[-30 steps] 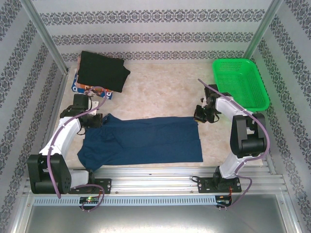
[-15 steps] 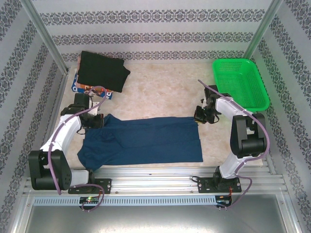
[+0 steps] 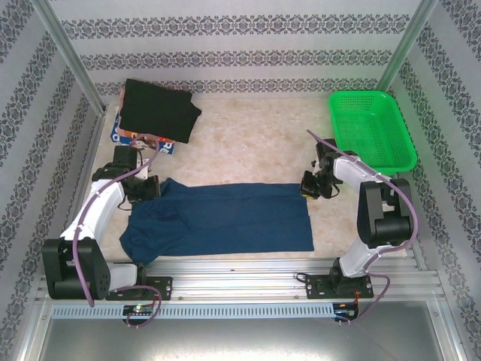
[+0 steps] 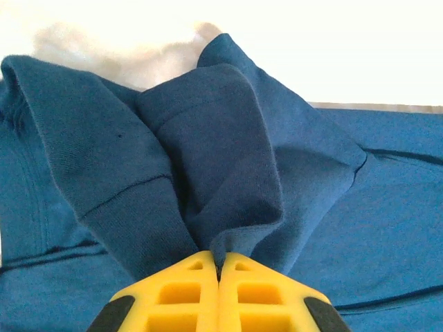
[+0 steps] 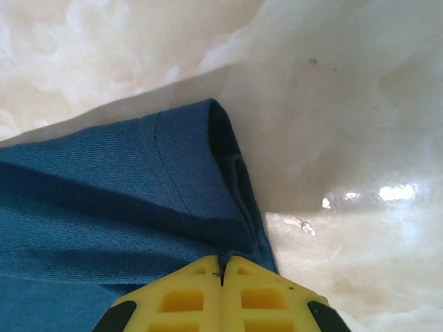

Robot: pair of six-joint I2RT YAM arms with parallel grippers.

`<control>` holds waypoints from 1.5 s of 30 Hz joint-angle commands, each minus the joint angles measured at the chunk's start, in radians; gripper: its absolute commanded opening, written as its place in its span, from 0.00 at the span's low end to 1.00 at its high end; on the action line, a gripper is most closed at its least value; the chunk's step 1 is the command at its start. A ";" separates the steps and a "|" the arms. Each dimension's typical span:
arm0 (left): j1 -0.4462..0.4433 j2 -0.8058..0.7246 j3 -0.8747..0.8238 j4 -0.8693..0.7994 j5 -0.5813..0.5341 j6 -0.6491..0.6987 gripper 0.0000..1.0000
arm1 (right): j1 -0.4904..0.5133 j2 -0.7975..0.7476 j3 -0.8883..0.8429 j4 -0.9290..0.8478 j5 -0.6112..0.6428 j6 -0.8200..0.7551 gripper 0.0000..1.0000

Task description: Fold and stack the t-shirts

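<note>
Top external view: the navy t-shirt (image 3: 225,218) lies flat across the near half of the pale mottled table (image 3: 255,143), laid out as a long band. Its bunched left end is pinched by the left gripper (image 3: 146,188), its far right corner by the right gripper (image 3: 308,183). Both yellow jaw pairs are pressed together on soft knit cloth. The black t-shirt (image 3: 158,109) rests folded on the multicoloured t-shirt (image 3: 122,136) at far left. The green mesh basket (image 3: 372,128) stands far right, well apart.

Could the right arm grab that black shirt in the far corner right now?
Probably not. The right gripper is shut on a corner of the navy shirt, and the black shirt lies in the far left corner, much nearer the left arm.
</note>
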 commanded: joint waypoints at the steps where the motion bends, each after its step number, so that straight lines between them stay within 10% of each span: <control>1: 0.008 -0.063 -0.046 -0.037 -0.016 -0.102 0.00 | 0.002 -0.043 -0.022 -0.009 -0.012 0.019 0.00; 45: 0.005 -0.249 -0.146 -0.191 -0.261 -0.556 0.00 | 0.029 -0.143 -0.164 -0.017 0.007 0.047 0.00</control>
